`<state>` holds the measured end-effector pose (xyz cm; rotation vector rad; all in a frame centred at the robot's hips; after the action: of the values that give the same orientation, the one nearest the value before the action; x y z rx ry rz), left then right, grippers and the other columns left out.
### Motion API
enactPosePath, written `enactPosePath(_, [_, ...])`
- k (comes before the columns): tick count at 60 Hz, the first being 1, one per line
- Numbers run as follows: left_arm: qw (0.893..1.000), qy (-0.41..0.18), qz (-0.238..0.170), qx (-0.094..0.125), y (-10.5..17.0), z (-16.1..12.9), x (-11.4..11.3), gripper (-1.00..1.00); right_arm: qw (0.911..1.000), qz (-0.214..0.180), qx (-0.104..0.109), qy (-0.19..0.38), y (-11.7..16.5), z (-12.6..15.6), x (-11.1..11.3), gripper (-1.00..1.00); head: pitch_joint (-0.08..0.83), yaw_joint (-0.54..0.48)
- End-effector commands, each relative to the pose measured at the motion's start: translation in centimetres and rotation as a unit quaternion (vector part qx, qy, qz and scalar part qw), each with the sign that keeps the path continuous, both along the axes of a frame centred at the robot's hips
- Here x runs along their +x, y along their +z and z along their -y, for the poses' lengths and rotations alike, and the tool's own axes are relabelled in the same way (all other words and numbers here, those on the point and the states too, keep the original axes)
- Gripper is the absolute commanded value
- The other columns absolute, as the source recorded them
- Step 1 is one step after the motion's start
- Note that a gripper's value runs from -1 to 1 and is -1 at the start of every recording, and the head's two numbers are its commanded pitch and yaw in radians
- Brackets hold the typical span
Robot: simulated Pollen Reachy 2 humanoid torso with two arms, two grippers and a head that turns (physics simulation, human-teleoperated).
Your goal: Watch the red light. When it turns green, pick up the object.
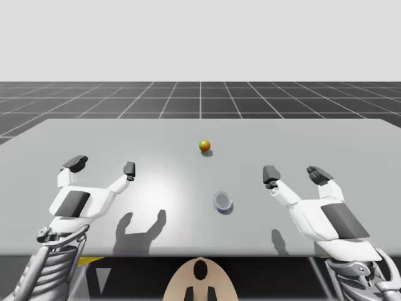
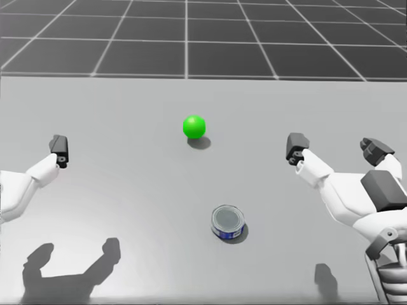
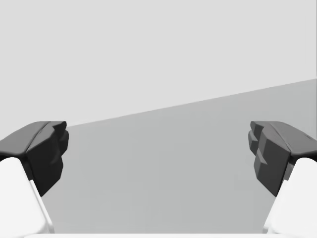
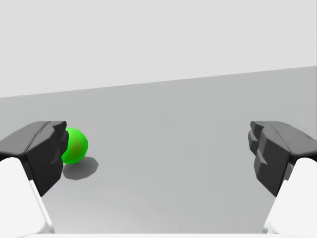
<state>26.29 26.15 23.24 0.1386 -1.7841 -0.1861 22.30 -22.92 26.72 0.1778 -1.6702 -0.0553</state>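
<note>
Right tool (image 1: pixel 294 174): fingers spread wide, holding nothing, above the table (image 1: pixel 351 144).
Left tool (image 1: pixel 103 166): fingers spread, holding nothing.
Can (image 2: pixel 227 222): small, round, blue-sided, upright on the table between both tools, nearer the right one and apart from it.
Light (image 2: pixel 194 126): green ball, beyond the can.

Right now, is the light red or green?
Green: the light is solid green in the head and right wrist views, though the high view shows it partly orange.
</note>
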Motion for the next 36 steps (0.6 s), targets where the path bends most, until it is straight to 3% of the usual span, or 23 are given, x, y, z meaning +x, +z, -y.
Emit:
enactPosePath(1, [1.0, -0.001, 0.0, 0.0, 0.0, 0.0, 0.0, -1.0, 0.9999, -0.002, 0.011, -0.002, -0.1, -0.2, 0.0, -1.0, 0.598, -0.07])
enactPosePath(13, [1.0, -0.001, 0.0, -0.001, 0.1, 0.0, 0.0, -1.0, 1.0, -0.002, 0.009, -0.002, -0.1, -0.2, 0.0, -1.0, 0.705, -0.11])
enactPosePath(30, [1.0, -0.003, -0.001, -0.002, 0.1, 0.1, 0.0, -1.0, 0.9999, -0.004, 0.002, 0.009, -0.3, -0.7, 0.0, -1.0, 0.755, -0.13])
enactPosePath(36, [1.0, -0.001, -0.002, -0.004, 0.1, 0.1, 0.1, -1.0, 0.9986, -0.02, 0.027, 0.042, -0.4, -1.4, -0.3, -1.0, 0.753, -0.13])
